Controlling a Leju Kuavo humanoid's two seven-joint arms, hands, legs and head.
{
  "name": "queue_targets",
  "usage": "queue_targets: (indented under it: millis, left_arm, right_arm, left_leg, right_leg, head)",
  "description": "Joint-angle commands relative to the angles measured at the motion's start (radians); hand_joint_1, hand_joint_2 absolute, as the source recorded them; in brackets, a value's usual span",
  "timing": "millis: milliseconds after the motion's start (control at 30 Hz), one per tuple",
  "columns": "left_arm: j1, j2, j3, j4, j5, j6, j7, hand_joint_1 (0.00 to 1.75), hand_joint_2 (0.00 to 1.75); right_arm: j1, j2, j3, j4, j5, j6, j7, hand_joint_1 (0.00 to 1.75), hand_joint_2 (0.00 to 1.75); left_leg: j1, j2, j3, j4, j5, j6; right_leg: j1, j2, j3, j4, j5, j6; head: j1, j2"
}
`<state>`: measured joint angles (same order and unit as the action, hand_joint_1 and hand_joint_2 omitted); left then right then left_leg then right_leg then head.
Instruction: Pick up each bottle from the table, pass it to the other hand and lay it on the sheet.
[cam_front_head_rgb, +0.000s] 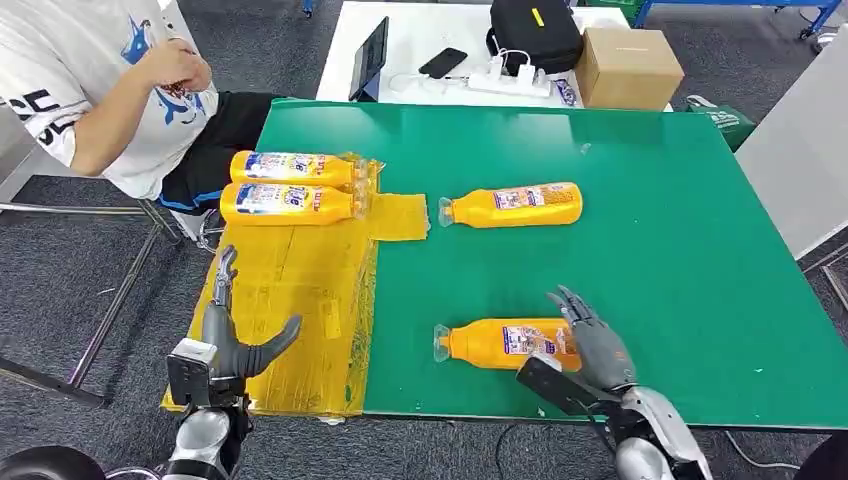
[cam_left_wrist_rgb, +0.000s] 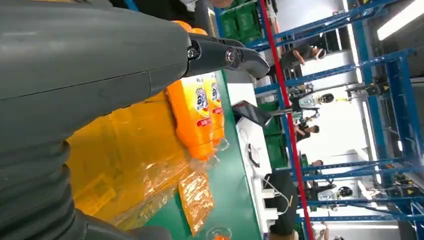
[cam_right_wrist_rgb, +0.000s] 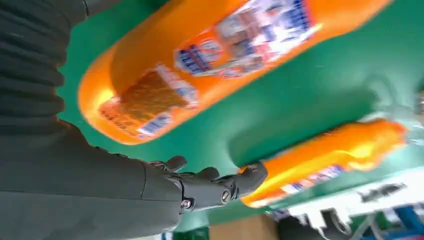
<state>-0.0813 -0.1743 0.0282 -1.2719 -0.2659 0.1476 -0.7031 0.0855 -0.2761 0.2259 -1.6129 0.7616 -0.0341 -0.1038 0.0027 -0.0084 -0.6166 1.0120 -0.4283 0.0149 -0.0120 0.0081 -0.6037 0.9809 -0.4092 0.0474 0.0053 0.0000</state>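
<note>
Head view, from the left edge across: a seated person (cam_front_head_rgb: 120, 90) sits just off the far-left corner of the green table (cam_front_head_rgb: 680, 250), one hand raised to the chest and well clear of the work. Below them the yellow sheet (cam_front_head_rgb: 290, 300) hangs over the table's left side, and two orange bottles (cam_front_head_rgb: 290, 185) already lie on its far end, side by side and touching, caps pointing right. That tidy packing at the far end leaves the near stretch of sheet bare, probably so later bottles can be laid down in a row toward the robot.

The left hand (cam_front_head_rgb: 235, 330) hovers above that bare near part, fingers spread and thumb out, holding nothing. It looks posed as the receiving hand, waiting where a handover would be short and the drop onto the sheet direct.

Further right, two bottles are not yet moved. The far bottle (cam_front_head_rgb: 512, 205) lies on the green just beside the sheet's small flap. The near bottle (cam_front_head_rgb: 505, 343) lies close to the front edge, cap toward the sheet.

The right hand (cam_front_head_rgb: 590, 335) is at the near bottle's base end, fingers extended over it. From the right wrist view the fingers look open with the bottle alongside, not enclosed; whether they touch it I cannot tell, as that picture is blurred. I judge this a reach before the grasp.
</note>
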Motion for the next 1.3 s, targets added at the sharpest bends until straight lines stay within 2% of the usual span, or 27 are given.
queue_targets:
  millis: [33, 600, 667, 833, 1167, 1300]
  left_arm:
    - [-0.064, 0.004, -0.027, 0.135, 0.003, -0.010, 0.005, 0.00, 1.75]
    - [-0.090, 0.004, -0.024, 0.188, 0.012, -0.021, 0.005, 0.00, 1.75]
    - [-0.097, 0.002, -0.024, 0.195, 0.017, -0.021, 0.005, 0.00, 1.75]
    - [-0.116, 0.001, -0.021, 0.215, 0.036, -0.034, 0.007, 0.00, 1.75]
    - [-0.118, 0.001, -0.024, 0.218, 0.037, -0.038, 0.007, 0.00, 1.75]
    - [-0.141, -0.006, -0.033, 0.254, 0.046, -0.054, 0.009, 0.00, 1.75]
  right_arm:
    - [-0.109, -0.053, -0.042, 0.238, -0.033, 0.065, 0.022, 0.00, 1.75]
    - [-0.151, -0.070, -0.035, 0.318, -0.049, 0.105, 0.039, 0.00, 1.75]
    - [-0.162, -0.073, -0.033, 0.342, -0.053, 0.114, 0.038, 0.00, 1.75]
    - [-0.191, -0.068, -0.016, 0.389, -0.064, 0.120, 0.000, 0.00, 1.75]
    - [-0.198, -0.062, -0.013, 0.395, -0.066, 0.117, -0.003, 0.00, 1.75]
    - [-0.194, -0.058, 0.008, 0.395, -0.051, 0.056, -0.143, 0.00, 1.75]
  left_leg:
    - [0.001, 0.001, 0.006, -0.001, -0.001, 0.000]
    - [0.000, 0.000, 0.002, -0.001, 0.000, 0.000]
    - [0.001, 0.001, 0.006, -0.001, -0.001, 0.000]
    - [0.000, 0.001, 0.004, -0.001, 0.000, 0.000]
    - [0.001, 0.000, 0.003, -0.001, 0.000, 0.000]
    - [0.001, 0.001, 0.007, 0.000, -0.001, -0.001]
  right_leg:
    - [0.001, -0.001, 0.007, -0.002, 0.000, -0.002]
    - [0.000, 0.000, 0.002, -0.001, 0.000, 0.000]
    - [0.001, 0.000, 0.006, -0.002, 0.000, -0.001]
    - [0.001, 0.000, 0.004, -0.001, 0.000, -0.001]
    - [0.001, -0.001, 0.004, -0.001, 0.000, -0.001]
    - [0.002, -0.001, 0.007, -0.002, -0.001, -0.002]
  head:
    - [0.000, 0.000]
    - [0.000, 0.000]
    - [0.000, 0.000]
    - [0.000, 0.000]
    - [0.000, 0.000]
    - [0.000, 0.000]
